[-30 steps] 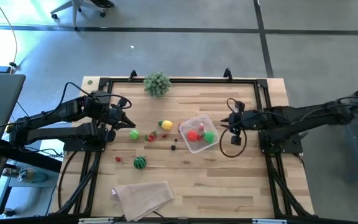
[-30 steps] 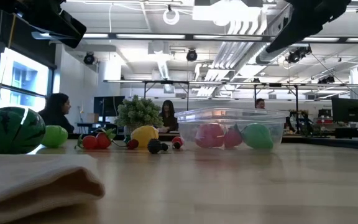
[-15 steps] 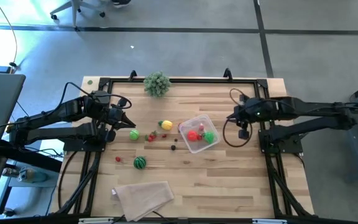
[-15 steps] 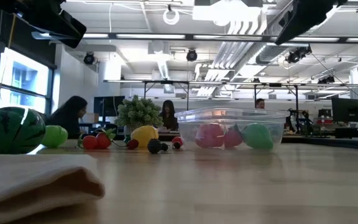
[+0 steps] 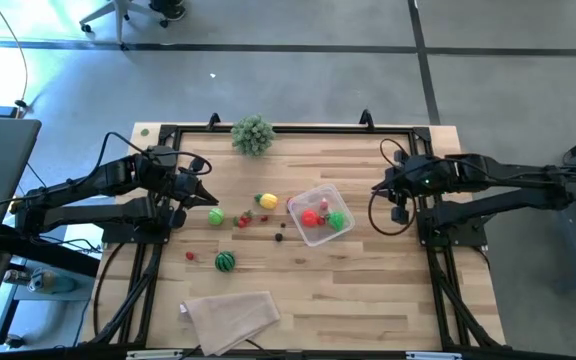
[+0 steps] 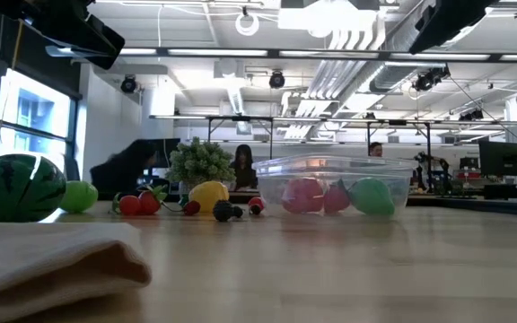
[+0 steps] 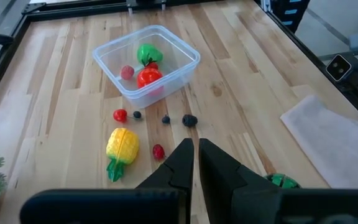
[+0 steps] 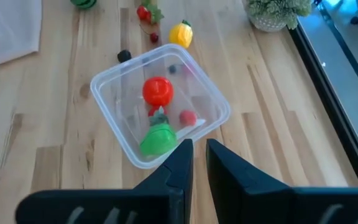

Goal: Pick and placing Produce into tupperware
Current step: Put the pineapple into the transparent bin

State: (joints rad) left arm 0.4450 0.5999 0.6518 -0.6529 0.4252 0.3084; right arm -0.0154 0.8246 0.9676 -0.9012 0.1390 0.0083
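The clear tupperware [image 5: 318, 213] stands at mid-table and holds a red tomato-like toy [image 8: 157, 90], a green one [image 8: 158, 140] and a small red ball [image 8: 187, 117]. To its left on the wood lie a yellow fruit [image 5: 267, 201], a green ball [image 5: 216, 216], small red pieces [image 5: 243, 220] and dark berries [image 5: 280, 237]. The striped watermelon ball [image 5: 225, 262] lies nearer the front. My left gripper [image 5: 211, 198] hovers shut, left of the loose produce. My right gripper [image 5: 377, 188] hovers shut, right of the tupperware. Neither holds anything.
A bushy grey-green plant [image 5: 253, 135] stands at the far edge. A folded beige cloth [image 5: 230, 315] lies at the near edge, left of centre. A black frame [image 5: 288, 128] rims the table. Bare wood shows between the tupperware and the right gripper, and in front of the tupperware.
My right gripper has drawn back from the tupperware's right side toward the table's right edge, and in the low view its arm has risen. The produce and the tupperware have stayed in place. A person in the room behind has moved.
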